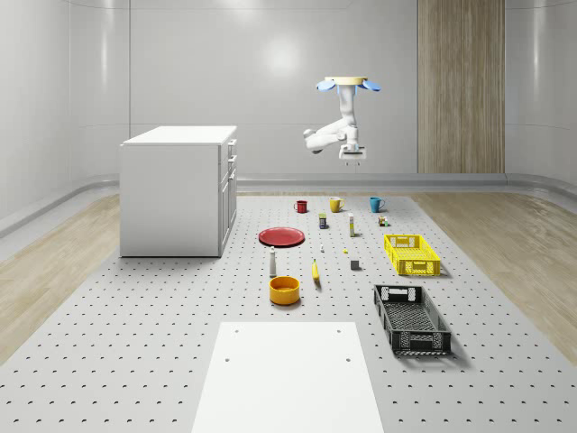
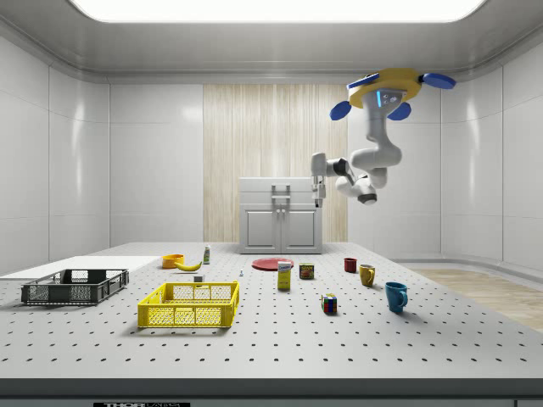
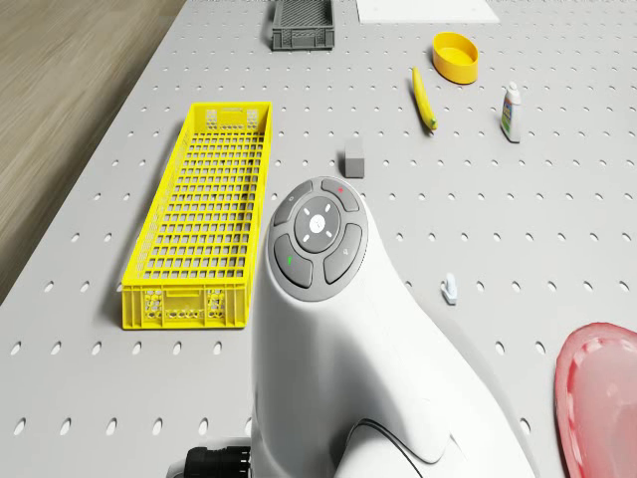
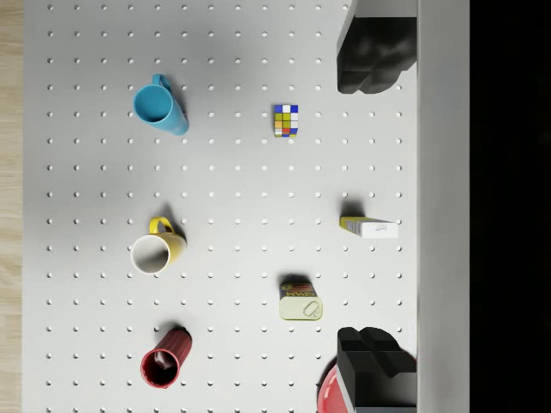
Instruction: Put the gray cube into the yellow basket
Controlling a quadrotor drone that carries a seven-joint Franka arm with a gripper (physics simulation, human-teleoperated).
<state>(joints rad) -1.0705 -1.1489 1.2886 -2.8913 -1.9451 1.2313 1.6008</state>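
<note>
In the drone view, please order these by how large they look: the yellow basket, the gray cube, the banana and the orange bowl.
Largest to smallest, as they appear:
1. yellow basket
2. orange bowl and banana: too alike to rank, the bowl wider, the banana longer and thin
3. gray cube
The bowl lies farther from the camera, so its look may mislead.

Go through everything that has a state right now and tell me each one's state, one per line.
drone: hovering high above the table's mug end
gripper: open, empty, pointing down
gray cube: on the table, beside the basket, outside it
yellow basket: upright, empty
black basket: upright, empty
red mug: upright
yellow bowl: upright
</note>
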